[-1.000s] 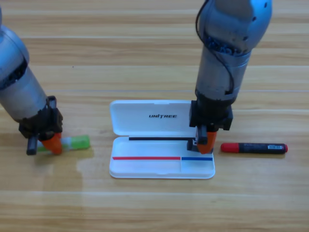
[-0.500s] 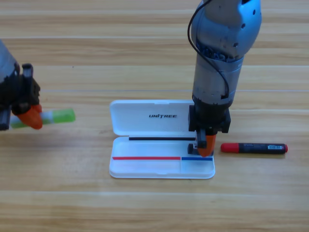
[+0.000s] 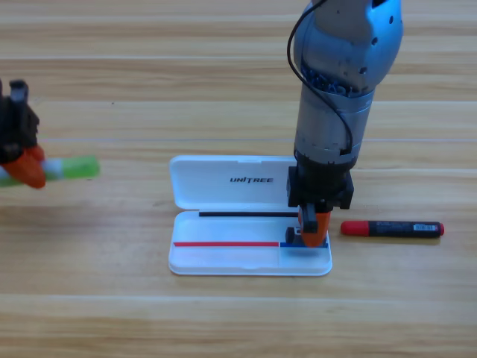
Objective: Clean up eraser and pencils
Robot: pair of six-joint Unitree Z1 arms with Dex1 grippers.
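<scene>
now we see our left gripper [image 3: 30, 173] holding the green pencil [image 3: 74, 168] at the left edge; our right gripper [image 3: 311, 230], clasping the eraser [image 3: 296, 235], sits in the white case [image 3: 223, 186]; red pencil [image 3: 393, 228] just beside.

The left gripper [image 3: 30, 170] is cut off by the picture's left edge, and its orange jaws cover the middle of the green pencil [image 3: 74, 167], whose left end runs out of view and looks smeared. The right gripper [image 3: 313, 227] points down into the white case [image 3: 223, 257], hiding its jaw gap and most of the eraser [image 3: 293, 236] beneath.
</scene>
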